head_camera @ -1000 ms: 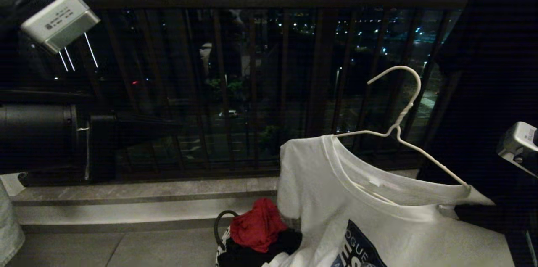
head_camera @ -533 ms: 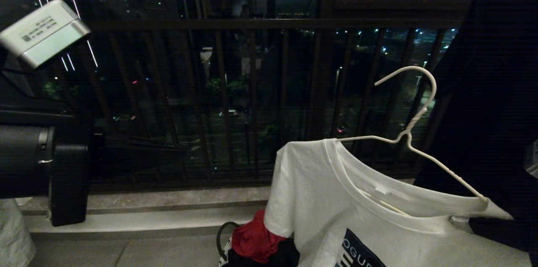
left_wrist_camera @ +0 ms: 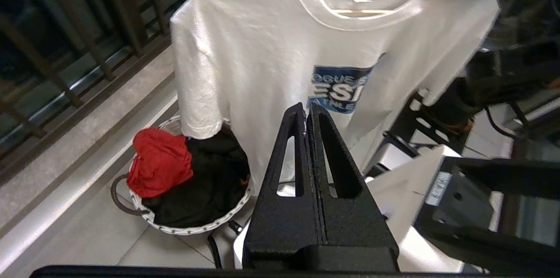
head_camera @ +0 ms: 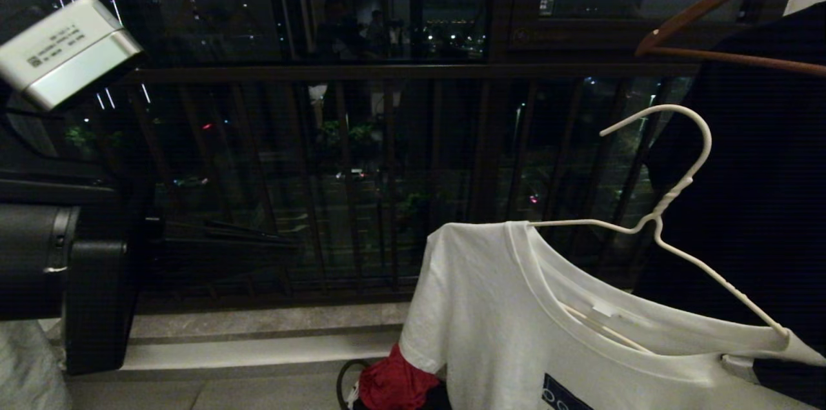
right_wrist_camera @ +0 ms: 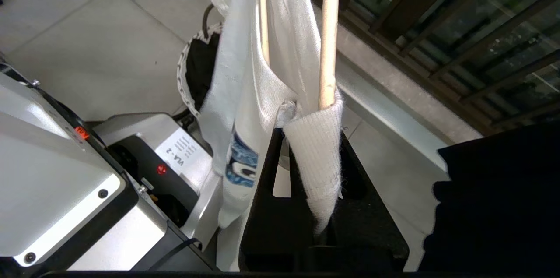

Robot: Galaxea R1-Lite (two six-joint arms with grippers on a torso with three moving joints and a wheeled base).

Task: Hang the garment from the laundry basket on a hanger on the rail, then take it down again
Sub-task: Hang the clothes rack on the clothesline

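White cotton T-shirt (head_camera: 516, 319) is already sitting on the thin white wire hanger (head_camera: 671, 203), which my right pincer (right_wrist_camera: 302, 120) is gripping at the shoulder above the round white woven basket (left_wrist_camera: 192, 221), my left pincer (left_wrist_camera: 306, 114) closed empty, hooking onto the rail and taking down left.

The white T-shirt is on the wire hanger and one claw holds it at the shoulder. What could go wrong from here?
1. The right claw pinches only the end of the hanger through the T-shirt, so the hanger tilts and may swing or slip.
2. Its hook sits close to the black garment on a wooden hanger and could snag there.
3. The left claw is shut and empty, so nothing steadies the shirt.
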